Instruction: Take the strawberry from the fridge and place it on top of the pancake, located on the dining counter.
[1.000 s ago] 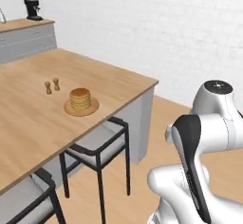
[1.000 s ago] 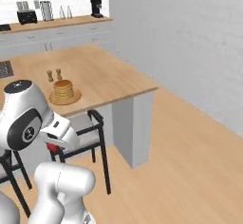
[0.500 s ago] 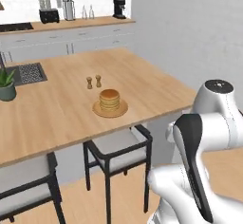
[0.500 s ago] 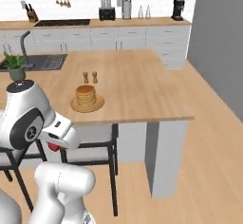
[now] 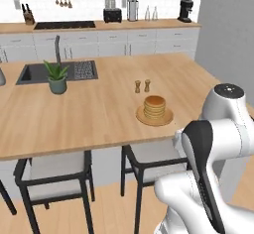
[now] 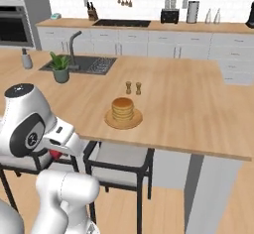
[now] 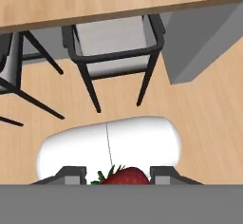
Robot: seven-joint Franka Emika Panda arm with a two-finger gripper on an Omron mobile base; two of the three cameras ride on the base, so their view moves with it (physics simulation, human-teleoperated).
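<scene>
My gripper [image 7: 118, 176] is shut on the strawberry [image 7: 124, 175], a dark-red berry with green leaves held between the two finger tips. In the right base view the gripper [image 6: 55, 151] hangs low beside the arm, with the red strawberry [image 6: 54, 154] peeking out under the hand, below the counter's edge. The pancake [image 5: 155, 107] is a golden stack on a tan plate [image 5: 167, 118] near the front edge of the light-wood dining counter [image 5: 89, 109]. From the right side the pancake [image 6: 122, 109] sits on the dining counter [image 6: 193, 114], ahead of the hand. The fridge is out of view.
Two brown shakers [image 5: 142, 86] stand just behind the pancake. A potted plant [image 5: 57, 77] and a sink [image 5: 34, 72] are further left. Black-framed stools [image 5: 54, 173] [image 7: 114, 42] are tucked under the counter's front edge. A tall grey panel [image 5: 228, 25] rises at the right.
The whole picture has shifted, so the base has turned and moved; the counter now faces the cameras squarely. The strawberry stays held.
</scene>
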